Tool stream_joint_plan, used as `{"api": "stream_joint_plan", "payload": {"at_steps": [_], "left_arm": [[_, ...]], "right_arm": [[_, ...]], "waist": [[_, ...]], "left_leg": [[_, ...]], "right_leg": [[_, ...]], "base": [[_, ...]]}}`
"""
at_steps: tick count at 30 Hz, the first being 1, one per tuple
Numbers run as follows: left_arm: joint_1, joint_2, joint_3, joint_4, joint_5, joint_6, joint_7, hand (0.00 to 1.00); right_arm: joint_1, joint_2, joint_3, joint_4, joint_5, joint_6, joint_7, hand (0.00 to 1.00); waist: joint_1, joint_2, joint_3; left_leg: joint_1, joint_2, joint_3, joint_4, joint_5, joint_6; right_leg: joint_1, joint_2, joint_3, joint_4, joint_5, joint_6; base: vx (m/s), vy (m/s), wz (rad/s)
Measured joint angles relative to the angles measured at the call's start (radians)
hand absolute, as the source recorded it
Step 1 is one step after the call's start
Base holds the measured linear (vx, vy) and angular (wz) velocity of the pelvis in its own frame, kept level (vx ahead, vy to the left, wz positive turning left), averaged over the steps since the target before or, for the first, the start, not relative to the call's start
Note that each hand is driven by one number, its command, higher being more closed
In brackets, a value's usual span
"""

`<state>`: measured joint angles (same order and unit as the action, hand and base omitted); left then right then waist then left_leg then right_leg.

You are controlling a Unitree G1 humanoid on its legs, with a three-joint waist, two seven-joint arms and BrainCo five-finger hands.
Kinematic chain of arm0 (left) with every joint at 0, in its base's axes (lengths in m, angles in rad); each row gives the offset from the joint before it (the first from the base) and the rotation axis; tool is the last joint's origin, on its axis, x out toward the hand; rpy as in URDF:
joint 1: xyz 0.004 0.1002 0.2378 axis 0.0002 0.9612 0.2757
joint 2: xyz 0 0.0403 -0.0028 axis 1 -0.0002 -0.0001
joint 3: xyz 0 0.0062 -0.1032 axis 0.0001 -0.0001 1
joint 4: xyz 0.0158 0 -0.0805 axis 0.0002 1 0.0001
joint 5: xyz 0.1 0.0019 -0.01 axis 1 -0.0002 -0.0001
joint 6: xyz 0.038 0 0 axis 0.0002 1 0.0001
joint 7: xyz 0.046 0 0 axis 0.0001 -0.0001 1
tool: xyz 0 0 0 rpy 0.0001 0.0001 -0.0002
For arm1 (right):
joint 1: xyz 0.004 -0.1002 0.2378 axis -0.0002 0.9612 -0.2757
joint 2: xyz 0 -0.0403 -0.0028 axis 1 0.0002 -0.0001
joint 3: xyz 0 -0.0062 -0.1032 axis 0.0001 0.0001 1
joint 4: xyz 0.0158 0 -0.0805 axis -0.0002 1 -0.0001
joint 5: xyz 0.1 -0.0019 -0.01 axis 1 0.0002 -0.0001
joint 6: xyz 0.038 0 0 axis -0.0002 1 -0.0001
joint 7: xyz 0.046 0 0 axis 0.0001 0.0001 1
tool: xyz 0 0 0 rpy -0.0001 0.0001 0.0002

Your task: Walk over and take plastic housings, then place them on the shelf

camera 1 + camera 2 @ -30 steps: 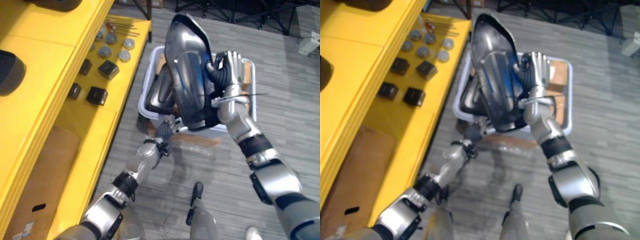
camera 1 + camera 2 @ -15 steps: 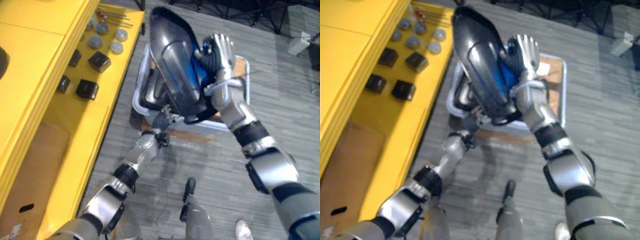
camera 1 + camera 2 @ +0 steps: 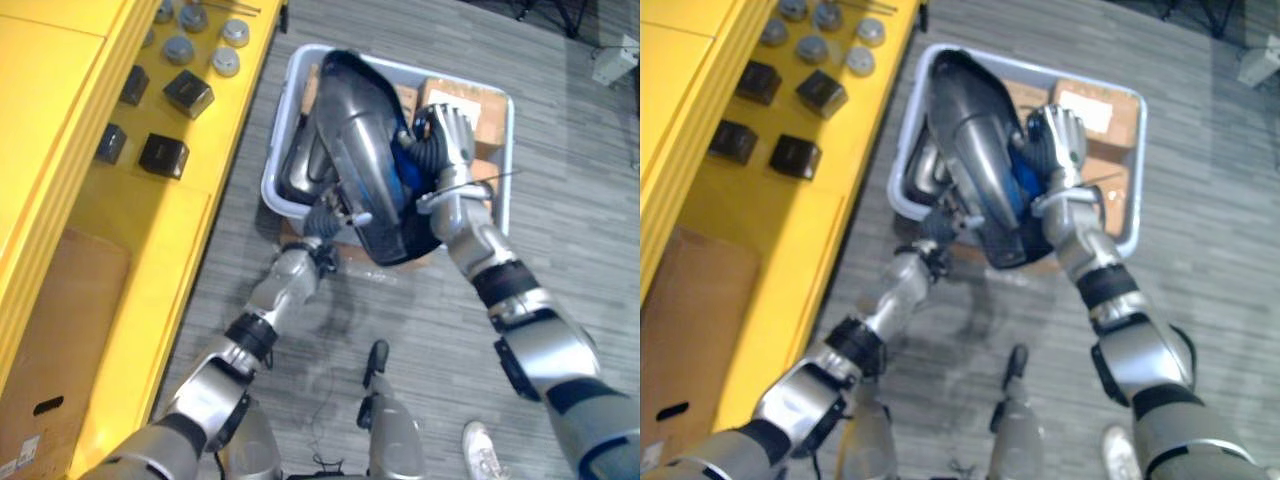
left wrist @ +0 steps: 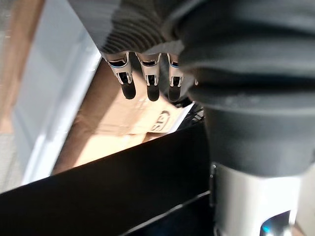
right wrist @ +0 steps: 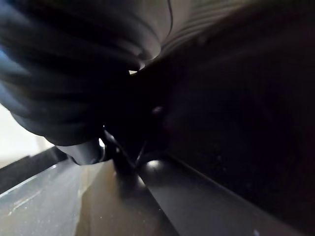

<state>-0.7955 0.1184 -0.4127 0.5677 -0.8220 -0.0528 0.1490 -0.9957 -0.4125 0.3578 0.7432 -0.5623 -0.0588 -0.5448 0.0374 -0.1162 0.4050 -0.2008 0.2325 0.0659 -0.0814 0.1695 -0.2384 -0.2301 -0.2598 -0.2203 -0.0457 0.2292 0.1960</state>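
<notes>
Dark plastic housing, upper centre of frame, sits tilted over the grey bin. Left hand touches its lower edge, fingers straight and unclenched. Right hand grips its right side.

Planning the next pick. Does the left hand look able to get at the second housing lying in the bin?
Probably yes. The left hand is at the lower edge of the lifted housing, which hangs over the bin but leaves the near end of the second housing exposed, right by the hand.
</notes>
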Motion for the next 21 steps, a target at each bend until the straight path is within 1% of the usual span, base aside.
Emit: {"api": "stream_joint_plan", "payload": {"at_steps": [4,7,9,13,16,19,21], "left_arm": [[0.0,0.026,0.009,0.007,-0.002,0.0,0.004,0.0],[0.001,0.042,0.038,0.04,-0.018,0.0,-0.007,0.0],[0.001,0.062,0.061,0.046,-0.078,0.0,-0.024,0.0],[0.001,0.067,0.073,0.046,-0.085,0.0,-0.05,0.0],[-0.005,0.061,0.079,0.046,-0.116,-0.004,-0.069,0.0],[-0.008,0.044,0.075,0.047,-0.119,-0.009,-0.081,0.0],[-0.009,0.032,0.073,0.05,-0.119,-0.012,-0.085,0.0]], "right_arm": [[-0.014,-0.002,-0.002,0.018,0.018,0.013,-0.004,1.0],[-0.015,-0.013,-0.003,0.025,0.02,0.014,-0.004,1.0],[-0.041,-0.02,-0.005,0.045,0.02,0.001,-0.004,1.0],[-0.066,-0.02,-0.005,0.06,0.022,-0.026,-0.004,1.0],[-0.083,-0.021,-0.003,0.06,0.022,-0.054,-0.02,1.0],[-0.085,-0.02,0.003,0.061,0.022,-0.055,-0.022,1.0],[-0.085,-0.02,0.013,0.061,0.022,-0.054,-0.022,1.0]], "waist": [[-0.001,0.0,0.009],[-0.003,0.0,0.023],[-0.011,0.002,0.026],[-0.022,0.007,0.029],[-0.025,0.025,0.04],[-0.023,0.038,0.048],[-0.022,0.042,0.05]], "left_leg": [[-0.013,0.0,0.0,0.0,0.0,0.0],[-0.017,0.0,0.0,0.0,0.0,0.0],[-0.038,-0.002,0.0,0.0,0.002,0.0],[-0.043,-0.004,0.001,0.0,0.002,0.001],[-0.043,-0.006,0.002,0.0,0.002,0.001],[-0.044,-0.006,0.001,0.0,0.002,0.001],[-0.044,-0.006,0.0,0.0,0.002,0.001]], "right_leg": [[-0.015,0.0,0.002,0.001,-0.001,0.001],[-0.021,0.0,0.002,0.002,0.0,0.001],[-0.043,-0.001,0.003,0.002,0.002,0.001],[-0.048,-0.003,0.005,0.002,0.003,0.001],[-0.048,-0.005,0.004,0.002,0.003,0.001],[-0.048,-0.005,0.004,0.002,0.002,0.001],[-0.048,-0.005,0.004,0.002,0.002,0.001]], "base": [[-0.03,0.001,-0.01],[0.0,0.0,0.0],[0.04,0.0,-0.02],[0.06,0.002,0.0],[0.01,0.001,0.0],[0.0,0.0,0.0],[0.0,0.0,0.0]]}}
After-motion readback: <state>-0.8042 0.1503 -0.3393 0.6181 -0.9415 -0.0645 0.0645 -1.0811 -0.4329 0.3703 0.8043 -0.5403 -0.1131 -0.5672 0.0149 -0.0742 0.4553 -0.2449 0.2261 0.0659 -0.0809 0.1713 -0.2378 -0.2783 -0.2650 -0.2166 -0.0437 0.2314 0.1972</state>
